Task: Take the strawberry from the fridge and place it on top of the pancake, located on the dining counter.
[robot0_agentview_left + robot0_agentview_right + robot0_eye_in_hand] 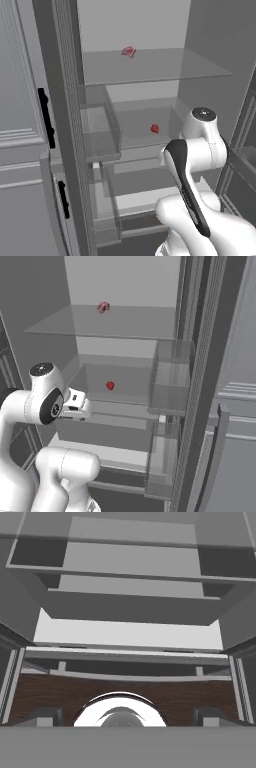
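The fridge (150, 70) stands open in front of me, with glass shelves and a pale interior. The strawberry (155, 128) (110, 386), tiny and bright red, lies on the middle shelf. My hand (76, 402) hangs in front of that shelf's edge, lower than the berry and to its left in the right base view. In the hand view my gripper (128, 714) is open with nothing between its fingers (47, 714), and it looks at the lower shelves and the dark floor. The pancake and the dining counter are out of view.
A paler mottled red lump (129, 51) (103, 307) lies on the upper glass shelf. Clear door bins (100, 135) (170, 381) jut out beside the shelves. A light grey panelled cabinet (20, 125) with black handles (46, 117) stands outside the open door.
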### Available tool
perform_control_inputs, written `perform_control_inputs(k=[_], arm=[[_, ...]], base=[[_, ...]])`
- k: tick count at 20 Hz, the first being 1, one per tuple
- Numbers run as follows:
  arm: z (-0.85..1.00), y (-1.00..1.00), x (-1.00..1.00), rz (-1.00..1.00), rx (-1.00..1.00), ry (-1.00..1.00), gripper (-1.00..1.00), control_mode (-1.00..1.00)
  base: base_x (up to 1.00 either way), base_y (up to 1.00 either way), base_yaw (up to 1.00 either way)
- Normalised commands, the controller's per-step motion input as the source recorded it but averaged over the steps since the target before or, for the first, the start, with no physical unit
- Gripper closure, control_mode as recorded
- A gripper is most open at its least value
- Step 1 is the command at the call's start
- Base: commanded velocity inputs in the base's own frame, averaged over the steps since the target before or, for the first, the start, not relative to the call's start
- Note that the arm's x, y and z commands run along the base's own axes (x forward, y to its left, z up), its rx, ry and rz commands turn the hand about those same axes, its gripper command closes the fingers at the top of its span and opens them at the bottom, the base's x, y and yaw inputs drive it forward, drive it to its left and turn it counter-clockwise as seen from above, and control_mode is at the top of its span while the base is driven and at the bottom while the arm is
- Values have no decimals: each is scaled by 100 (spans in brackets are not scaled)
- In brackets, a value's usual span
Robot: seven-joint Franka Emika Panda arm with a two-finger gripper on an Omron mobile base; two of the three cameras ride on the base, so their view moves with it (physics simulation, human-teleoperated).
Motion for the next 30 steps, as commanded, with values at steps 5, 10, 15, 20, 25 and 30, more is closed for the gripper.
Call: perform_control_inputs(k=[5,10,15,20,25,30], arm=[[0,0,0,0,0,0,-100,100],[0,0,0,0,0,0,-100,100],[0,0,0,0,0,0,-100,100],[0,0,0,0,0,0,-100,100],[0,-1,38,0,0,-15,-100,-100],[0,0,77,-4,0,-14,-100,-100]], base=[[44,0,0],[41,0,0],[67,0,0],[47,0,0],[6,0,0],[0,0,0]])
